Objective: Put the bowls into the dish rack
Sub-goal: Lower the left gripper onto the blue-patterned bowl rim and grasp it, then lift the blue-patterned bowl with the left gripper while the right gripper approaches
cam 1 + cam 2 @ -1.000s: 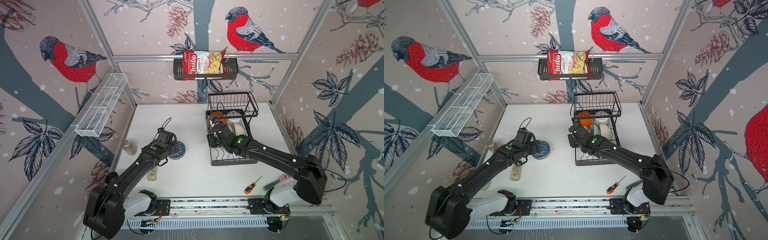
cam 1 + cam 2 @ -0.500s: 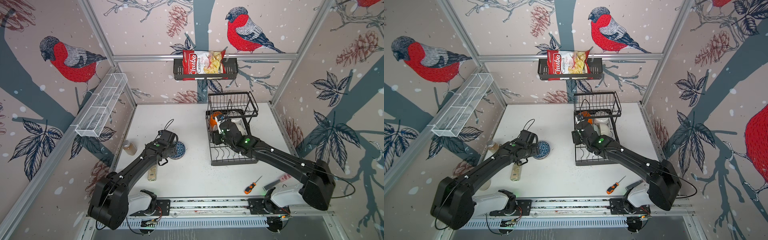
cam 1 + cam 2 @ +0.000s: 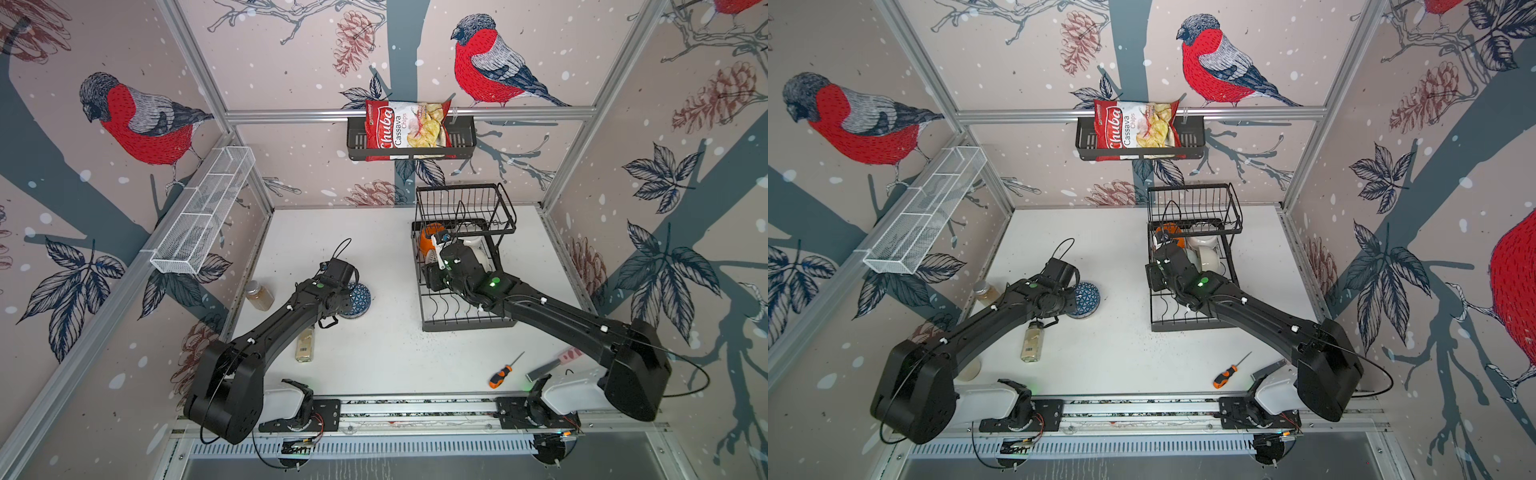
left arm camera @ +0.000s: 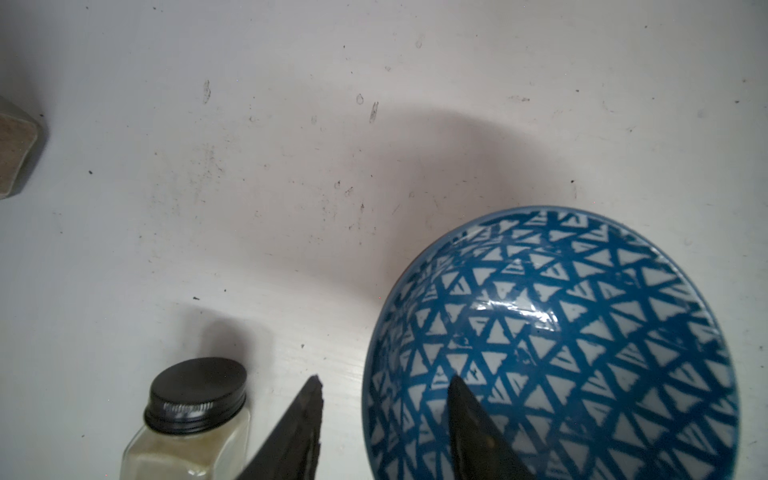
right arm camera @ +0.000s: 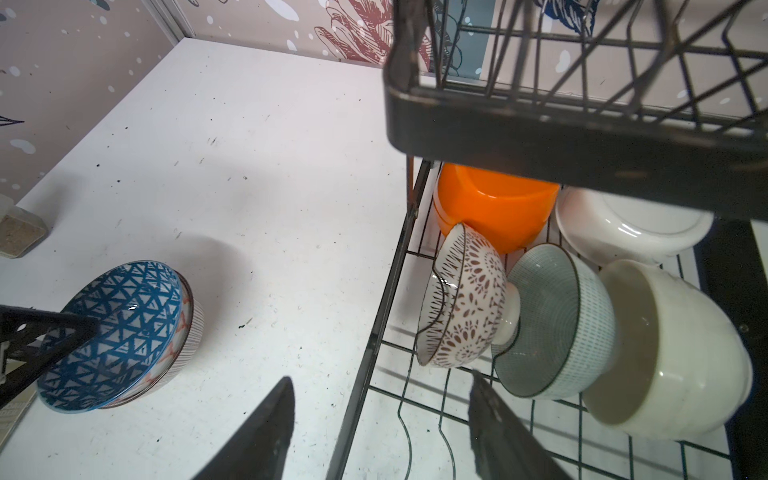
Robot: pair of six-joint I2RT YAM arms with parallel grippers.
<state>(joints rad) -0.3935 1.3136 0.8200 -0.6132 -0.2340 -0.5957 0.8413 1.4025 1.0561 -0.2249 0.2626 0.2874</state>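
A blue triangle-patterned bowl (image 4: 561,340) (image 3: 360,297) (image 3: 1089,297) lies tilted on top of two stacked bowls (image 5: 193,328) on the table. My left gripper (image 4: 382,378) straddles its rim, one finger inside and one outside. It is open, with a gap beside the outer finger. In the dish rack (image 3: 457,324) (image 5: 374,324) an orange bowl (image 5: 494,208), a white one (image 5: 631,228), a brown-flowered one (image 5: 465,303), a pale green one (image 5: 552,320) and a cream one (image 5: 673,353) stand on edge. My right gripper (image 5: 380,380) hangs open over the rack's left rail, holding nothing.
A black-lidded spice jar (image 4: 187,415) (image 3: 305,345) lies close to the left gripper, and a brown-filled jar (image 3: 258,295) stands by the left wall. The rack's upper basket (image 5: 540,137) overhangs the bowls. A screwdriver (image 3: 503,372) lies near the front edge.
My left gripper has come down over the blue bowl's rim and its jaws have narrowed. The right arm has shifted only slightly over the rack, jaws unchanged.
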